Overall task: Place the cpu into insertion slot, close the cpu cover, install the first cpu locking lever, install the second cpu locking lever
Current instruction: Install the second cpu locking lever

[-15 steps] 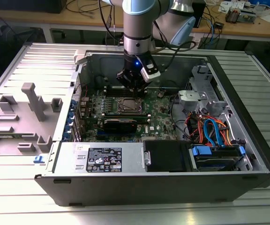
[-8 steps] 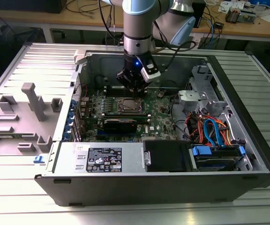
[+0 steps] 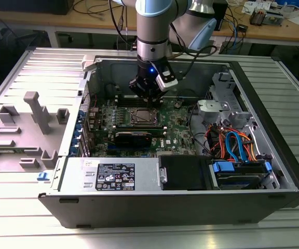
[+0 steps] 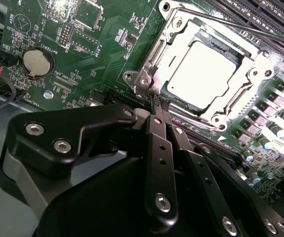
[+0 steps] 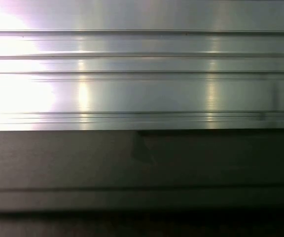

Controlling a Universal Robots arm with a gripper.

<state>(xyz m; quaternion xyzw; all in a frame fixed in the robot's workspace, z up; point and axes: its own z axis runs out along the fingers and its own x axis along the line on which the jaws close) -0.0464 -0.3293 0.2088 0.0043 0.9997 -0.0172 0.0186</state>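
**Jaws pressed together at the socket's corner**

We saw the gripper (image 4: 156, 101) with its jaws pressed together, the tips resting at a corner of the cpu cover (image 4: 174, 37) on the green board (image 4: 107, 44). The cpu (image 4: 203, 66) lay seated in the insertion slot (image 3: 143, 116), its silver top showing through the cover's square cut-out, the cover lying flat over it. A thin lever rod (image 4: 240, 27) ran along the far side of the frame. In the exterior view, the arm (image 3: 152, 31) stood upright over the open computer case (image 3: 139, 207), which rested on the ribbed metal surface (image 3: 149, 236).
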